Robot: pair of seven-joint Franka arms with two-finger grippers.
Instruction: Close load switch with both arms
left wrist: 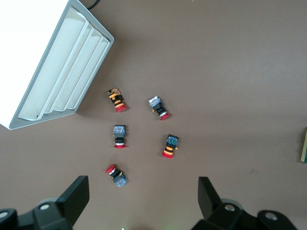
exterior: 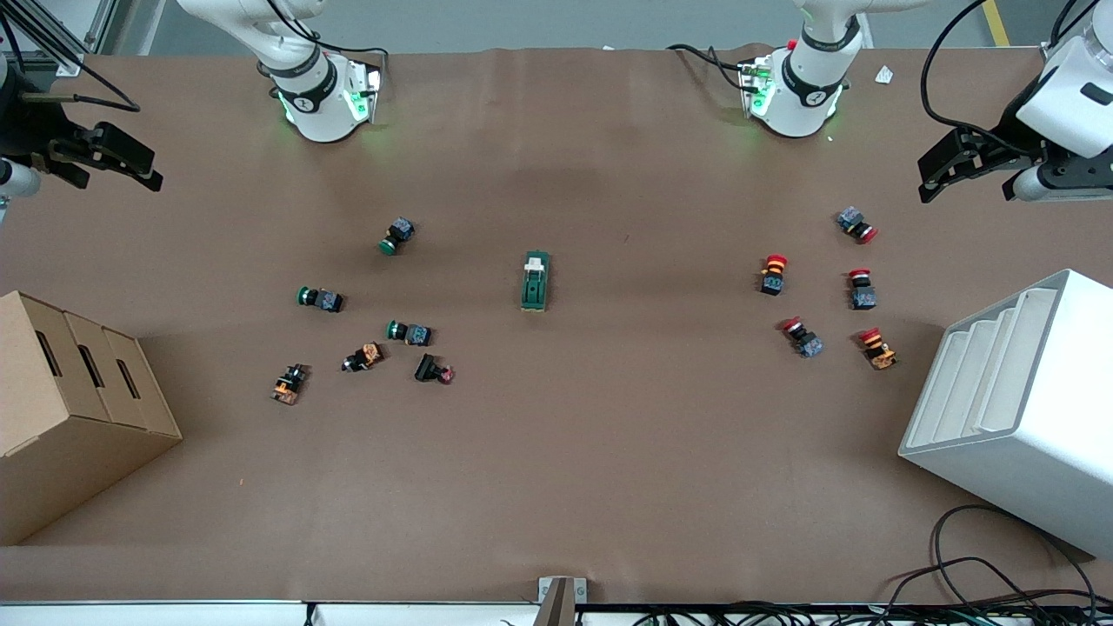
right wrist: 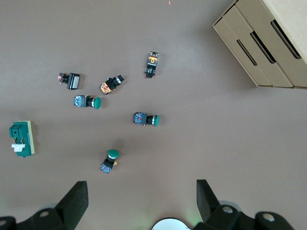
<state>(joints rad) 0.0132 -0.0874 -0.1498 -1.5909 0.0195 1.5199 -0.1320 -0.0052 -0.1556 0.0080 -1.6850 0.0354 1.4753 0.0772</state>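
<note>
The load switch (exterior: 536,281), a dark green block with a white lever piece at the end toward the robots' bases, lies flat at the table's middle. It also shows in the right wrist view (right wrist: 21,139) and at the edge of the left wrist view (left wrist: 305,146). My left gripper (exterior: 933,176) hangs open and empty in the air over the left arm's end of the table, above the red push-buttons (left wrist: 144,199). My right gripper (exterior: 146,170) hangs open and empty over the right arm's end (right wrist: 141,199). Both are well away from the switch.
Several green and orange push-buttons (exterior: 365,322) lie between the switch and a cardboard box (exterior: 69,391). Several red push-buttons (exterior: 826,296) lie between the switch and a white slotted rack (exterior: 1017,400). Cables (exterior: 983,582) hang at the table's front edge.
</note>
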